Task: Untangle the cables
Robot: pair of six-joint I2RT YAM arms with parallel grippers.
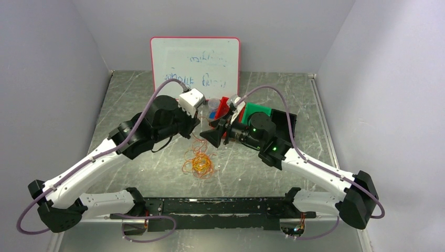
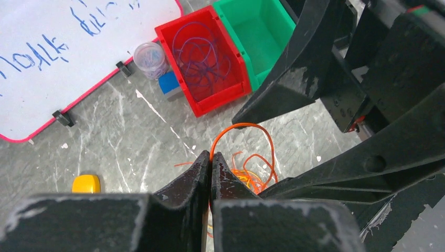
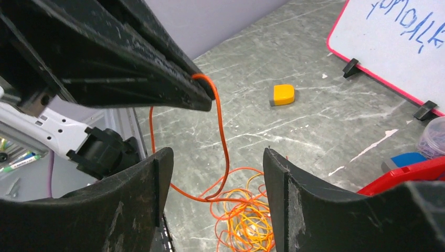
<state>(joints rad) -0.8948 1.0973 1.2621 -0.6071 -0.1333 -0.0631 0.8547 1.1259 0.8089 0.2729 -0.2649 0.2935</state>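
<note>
Left wrist view showed the left hand [image 2: 211,157] pinched tight on one orange cable [image 2: 242,124], holding it up in a loop above the rest of the cables [image 1: 198,164], a loose pile on the tabletop [image 1: 246,176] between the arms. The right hand [image 3: 215,157] hung wide open, gripping nothing, with that strand showing between its fingers.

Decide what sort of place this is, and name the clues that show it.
Probably a robotics lab test cell: plain panels wall in a marbled table, a handwritten whiteboard leans at the back, and a red bin and a green bin stand near a tangle of cables.
</note>
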